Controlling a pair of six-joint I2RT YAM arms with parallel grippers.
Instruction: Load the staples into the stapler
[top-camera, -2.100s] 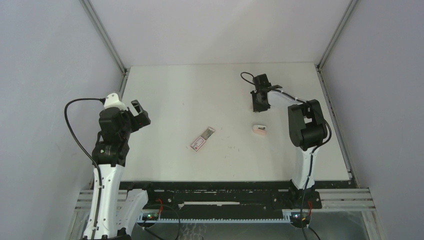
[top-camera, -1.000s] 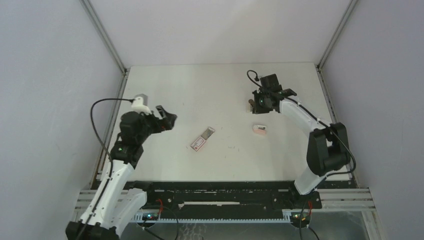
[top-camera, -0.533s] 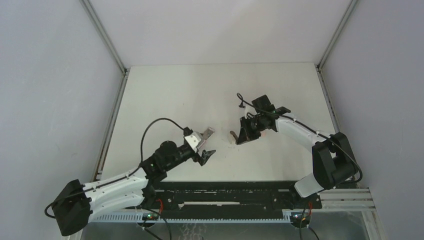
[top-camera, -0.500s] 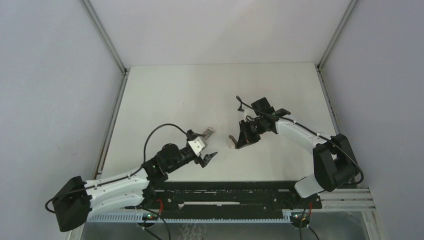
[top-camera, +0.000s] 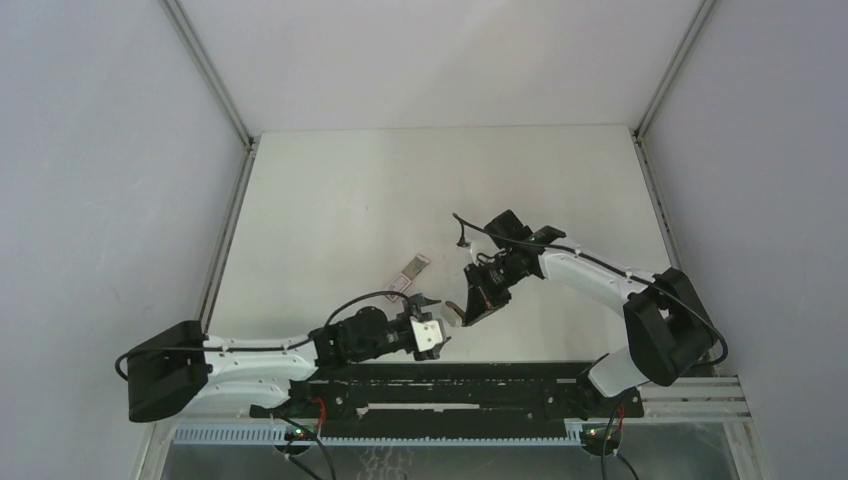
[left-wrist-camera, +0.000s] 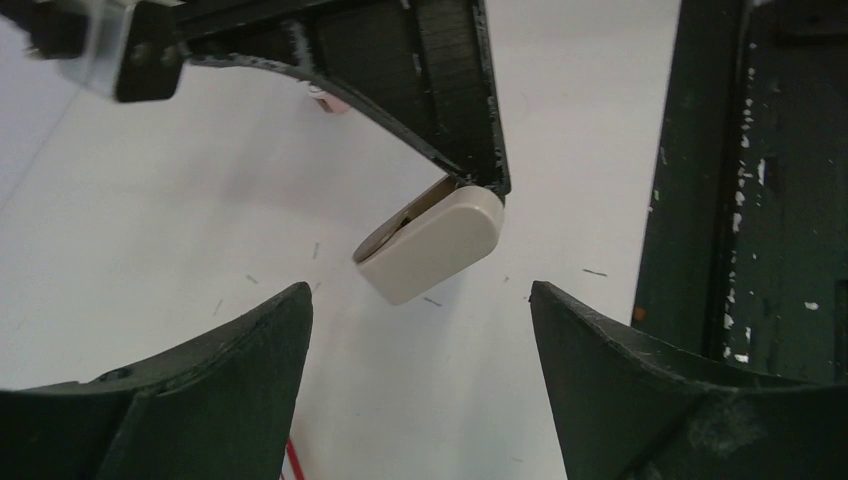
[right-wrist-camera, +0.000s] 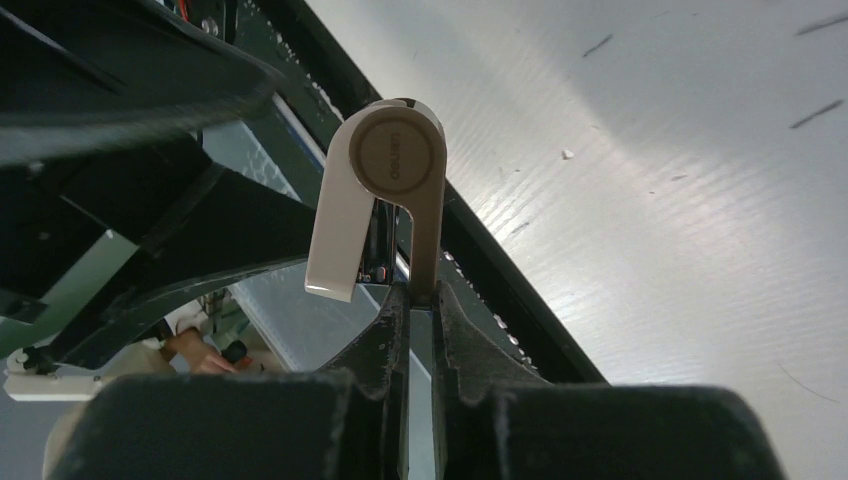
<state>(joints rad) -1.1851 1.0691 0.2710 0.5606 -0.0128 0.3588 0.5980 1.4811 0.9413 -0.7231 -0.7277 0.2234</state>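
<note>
Dropped toward the near edge and swung rightward since half a second ago: left gripper (top-camera: 437, 325), on an arm stretched low along the front of the surface (top-camera: 330, 200). Stands with jaws spread wide, gripping nothing. Faces the stapler (top-camera: 455, 312) from the left; in the left wrist view shows one finger on each side of it, both apart from it.

Just beyond that arm, farther back on the surface: staples (top-camera: 408, 274). Lies flat, a white box with red print, tray slid partly out at the far-right end. Looks too small in the overhead view to tell what fills the tray. Sits apart from both grippers, behind and to the left of the stapler.

Next to the right, the stapler again: cream-coloured, raised off the surface, between the two grippers. Splays two hinged arms from a round pivot, as seen from the right wrist. Juts the paler arm free toward the left gripper and leaves the darker, tan arm in the grip.

Further right: right gripper (top-camera: 468, 310), nearer the front edge and a little farther left than half a second ago. Pinches the stapler's tan arm, fingers pressed together on it with only that thin arm between them. Reaches in from an arm bent across from the right side.

Behind it in the left wrist view: small pinkish item (left-wrist-camera: 328, 101) on the surface, mostly hidden.
</note>
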